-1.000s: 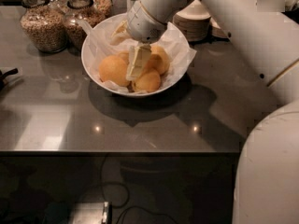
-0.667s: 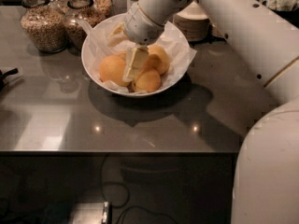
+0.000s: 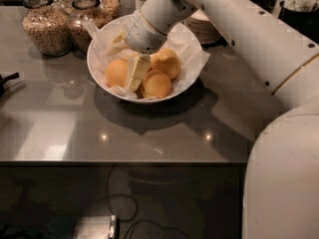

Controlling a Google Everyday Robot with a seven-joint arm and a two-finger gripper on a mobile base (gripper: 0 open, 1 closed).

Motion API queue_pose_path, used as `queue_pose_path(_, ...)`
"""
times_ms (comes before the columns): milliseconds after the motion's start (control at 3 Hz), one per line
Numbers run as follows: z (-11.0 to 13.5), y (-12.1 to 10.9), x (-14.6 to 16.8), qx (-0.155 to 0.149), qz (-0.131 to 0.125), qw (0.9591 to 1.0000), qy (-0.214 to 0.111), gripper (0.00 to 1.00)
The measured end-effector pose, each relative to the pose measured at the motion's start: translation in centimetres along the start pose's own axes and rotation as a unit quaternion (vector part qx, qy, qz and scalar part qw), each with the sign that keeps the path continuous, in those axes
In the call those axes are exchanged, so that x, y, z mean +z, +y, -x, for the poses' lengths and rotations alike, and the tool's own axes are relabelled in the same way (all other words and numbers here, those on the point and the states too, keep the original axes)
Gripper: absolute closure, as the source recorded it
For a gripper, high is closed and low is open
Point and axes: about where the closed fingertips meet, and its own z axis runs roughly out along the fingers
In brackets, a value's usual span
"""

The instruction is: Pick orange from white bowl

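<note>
The white bowl (image 3: 97, 69), lined with crinkled white paper, stands on the grey table at the back centre. Three oranges lie in it: one on the left (image 3: 116, 72), one at the front (image 3: 157, 84) and one at the back right (image 3: 168, 62). My gripper (image 3: 134, 73) reaches down into the bowl from the upper right. Its tip sits between the left orange and the front orange, low among the fruit. The white arm hides the back of the bowl.
Two glass jars of grain (image 3: 46, 25) (image 3: 94, 15) stand behind the bowl on the left. A stack of small cream paper bowls (image 3: 205, 28) is behind it on the right. A dark container (image 3: 299, 11) stands at the back right. A black object (image 3: 7, 81) pokes in at the left edge.
My gripper has shifted slightly to the left and lower inside the bowl. The oranges and the bowl have not moved.
</note>
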Motion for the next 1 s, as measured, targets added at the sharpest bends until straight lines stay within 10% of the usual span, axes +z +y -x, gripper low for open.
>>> queue_pose_path(1000,-0.5,0.5,2.4,0.017,0.023,0.9993,-0.024,0.34)
